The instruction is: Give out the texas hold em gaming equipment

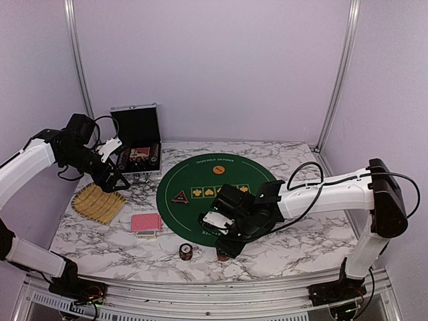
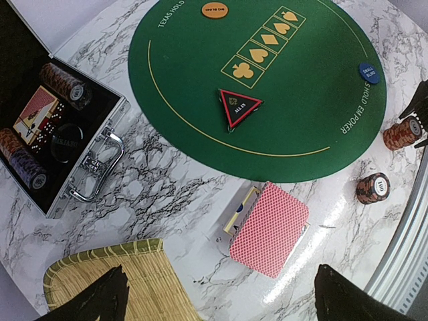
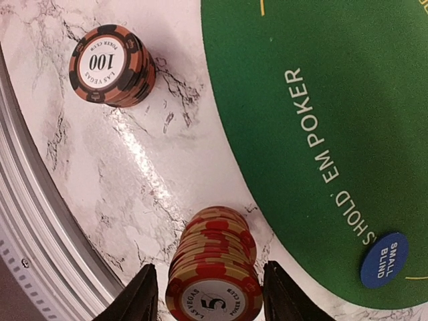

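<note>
A stack of red-and-yellow "5" poker chips (image 3: 215,257) stands on the marble just off the green mat (image 3: 321,100). My right gripper (image 3: 210,284) straddles it, open, with a thin gap at each finger. A dark "100" chip stack (image 3: 110,65) stands apart to its left. The red-backed card deck (image 2: 269,229) lies on the marble left of the mat. My left gripper (image 2: 221,287) hovers wide open and empty between the deck and the straw tray (image 2: 134,281). On the mat lie a dark triangular marker (image 2: 239,107), an orange disc (image 2: 215,10) and a blue disc (image 2: 368,73).
The open silver case (image 1: 137,144) at the back left holds more chip rows and cards. The yellow woven tray (image 1: 99,202) lies at the left. The table's metal front rail (image 3: 40,221) runs close to both chip stacks. Lilac walls enclose the table.
</note>
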